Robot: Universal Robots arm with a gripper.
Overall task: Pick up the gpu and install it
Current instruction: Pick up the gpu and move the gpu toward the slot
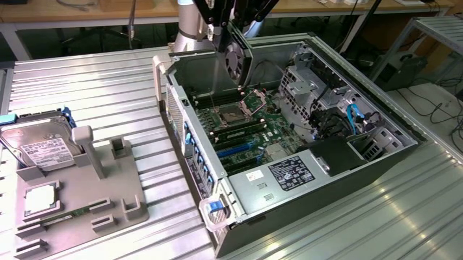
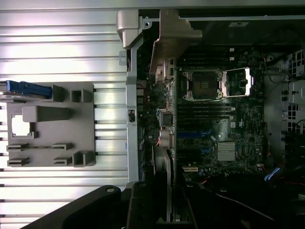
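The gpu (image 1: 237,57), a thin dark card with a round black fan on one face, hangs on edge above the back of the open computer case (image 1: 285,181). My gripper (image 1: 230,27) is shut on its top edge, near the top of the exterior view. In the wrist view the gpu (image 2: 167,167) is seen edge-on over the motherboard (image 2: 214,124), and its silver end bracket (image 2: 176,36) hangs free above the case. The card is clear of the blue expansion slots (image 1: 235,147) below it.
The case lies on its side on a ribbed metal table, with an empty CPU socket (image 1: 233,115) and a silver power supply (image 1: 336,154). On the exterior view's left a grey holder (image 1: 108,184) carries a hard drive (image 1: 40,143), a processor chip (image 1: 40,197) and a memory stick (image 1: 65,218).
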